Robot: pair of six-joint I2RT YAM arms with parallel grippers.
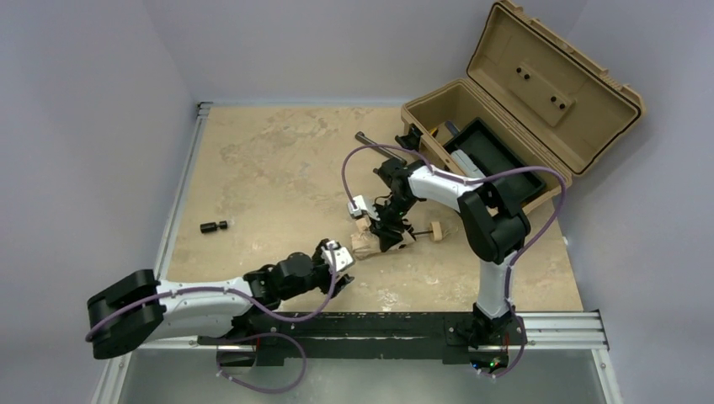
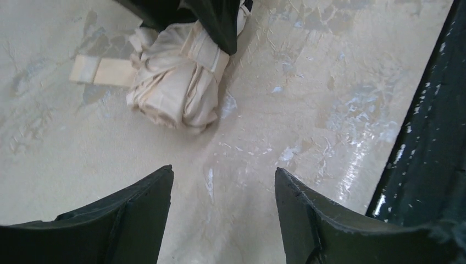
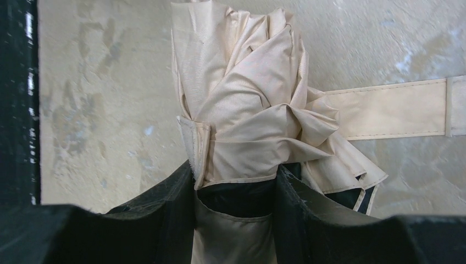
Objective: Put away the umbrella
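The umbrella (image 3: 253, 110), at frame centre, is pinched by the right gripper (image 3: 235, 203); it should be lifted level. The left gripper (image 2: 222, 214) gapes, empty.

- Overhead view is evenly lit and soft — only faint shadows fall on the table (image 1: 278, 168).
- Left wrist view picks up white glare streaks on the table, lower right.
- Right wrist view: umbrella (image 3: 247, 110) fabric crisp, near fingers (image 3: 159, 220) dark and soft-edged.
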